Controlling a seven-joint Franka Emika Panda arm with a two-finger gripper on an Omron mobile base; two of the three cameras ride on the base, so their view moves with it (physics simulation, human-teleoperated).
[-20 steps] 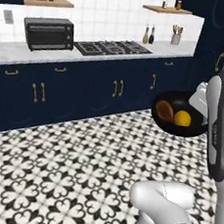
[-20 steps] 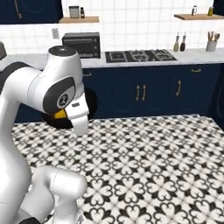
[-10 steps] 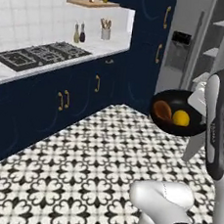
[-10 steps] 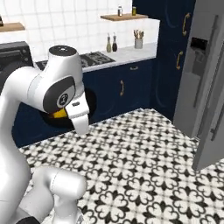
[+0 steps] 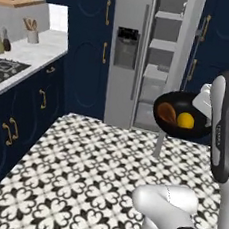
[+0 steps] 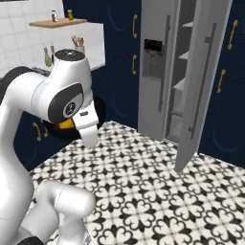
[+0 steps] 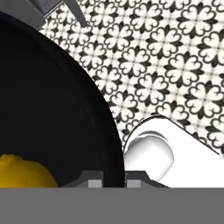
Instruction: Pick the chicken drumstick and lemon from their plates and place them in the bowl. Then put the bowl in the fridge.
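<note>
The black bowl [image 5: 181,128] hangs in the air in front of the fridge [image 5: 127,52], level. Inside it lie the reddish-brown chicken drumstick [image 5: 166,112] on the left and the yellow lemon [image 5: 185,120] on the right. In the hand view my gripper [image 7: 113,178] is shut on the bowl's [image 7: 48,105] rim, one finger on each side, with the lemon [image 7: 24,173] close by inside. In the right base view my arm covers most of the bowl [image 6: 99,111]. The plates are out of view.
The fridge's right door [image 6: 201,81] stands swung out over the patterned floor [image 5: 79,178], showing grey shelves [image 5: 159,70]. Navy cabinets with gold handles [image 5: 14,125] and a counter with a utensil pot [image 5: 31,35] run along the left.
The whole picture has swung from the stove and counter round to the fridge, so the base has turned. The bowl stays held in the same place relative to the arm.
</note>
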